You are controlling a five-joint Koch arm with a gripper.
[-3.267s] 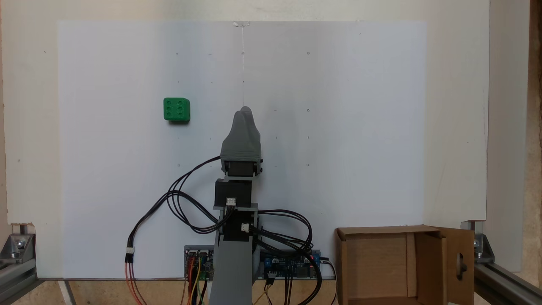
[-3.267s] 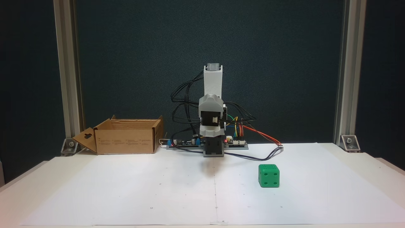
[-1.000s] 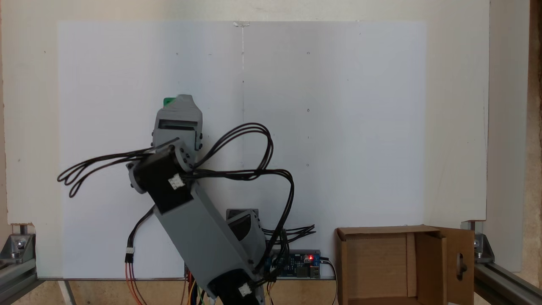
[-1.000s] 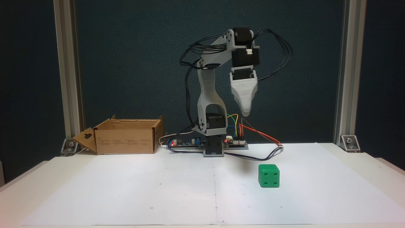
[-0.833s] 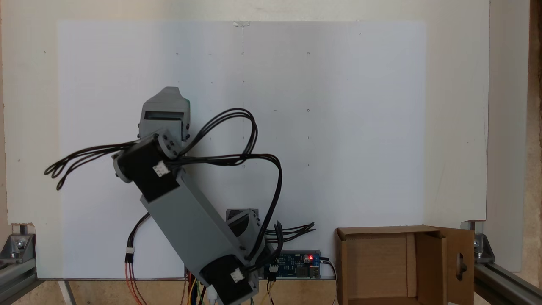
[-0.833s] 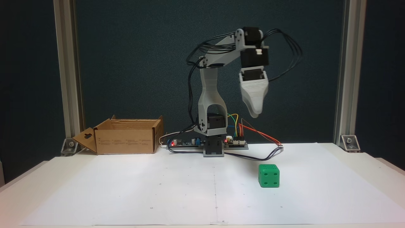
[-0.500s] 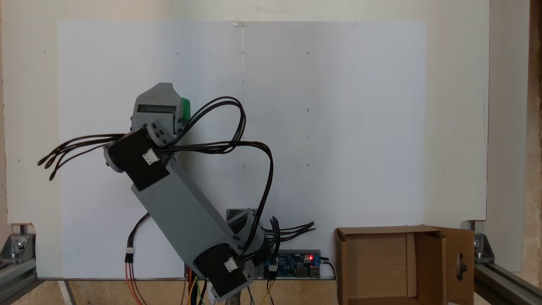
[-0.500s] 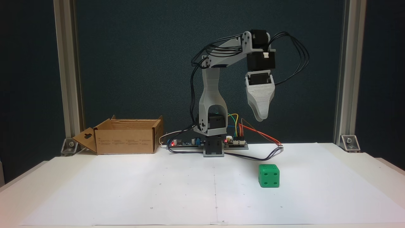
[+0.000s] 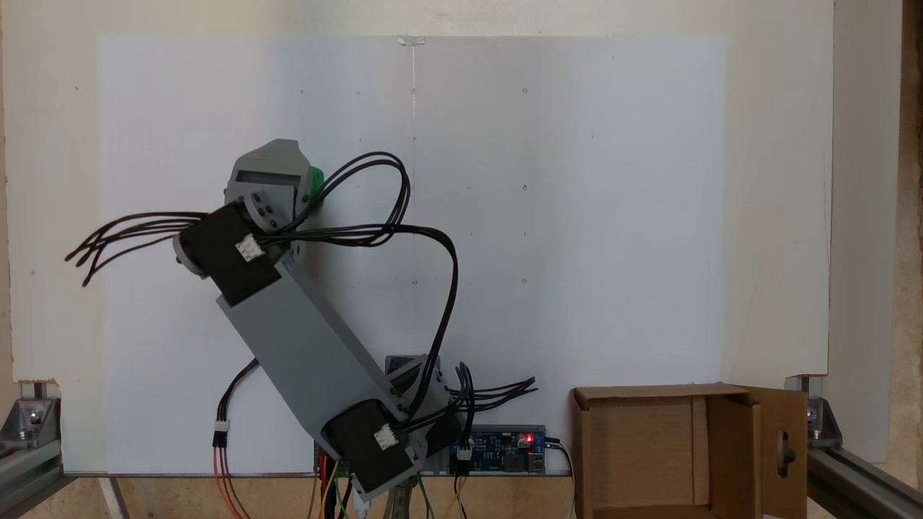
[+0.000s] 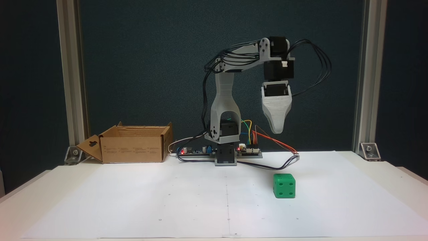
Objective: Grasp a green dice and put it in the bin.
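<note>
The green dice [image 10: 284, 185] sits on the white paper at the right of a fixed view, with several pips on its front face. From above, just a green sliver of the dice [image 9: 316, 177] peeks out beside the gripper housing. My grey gripper [image 10: 277, 130] points straight down and hangs well above the dice, slightly to its left, touching nothing. Seen from above, the gripper [image 9: 275, 156] covers most of the dice. Its jaws line up one behind the other, so one tip shows. The bin [image 10: 133, 149], a brown cardboard box, stands at the far left by the arm's base; from above the bin [image 9: 782, 432] is at the bottom right.
Circuit boards [image 10: 249, 151] and loose black cables [image 10: 267, 165] lie around the arm's base. Aluminium posts [image 10: 364, 83] stand at both back corners of the table. The white paper sheet [image 10: 150, 201] covers the table's middle.
The arm rose from its folded pose and swung over towards the dice. In the last half second the gripper shifted slightly further and lower. The dice and bin stayed put.
</note>
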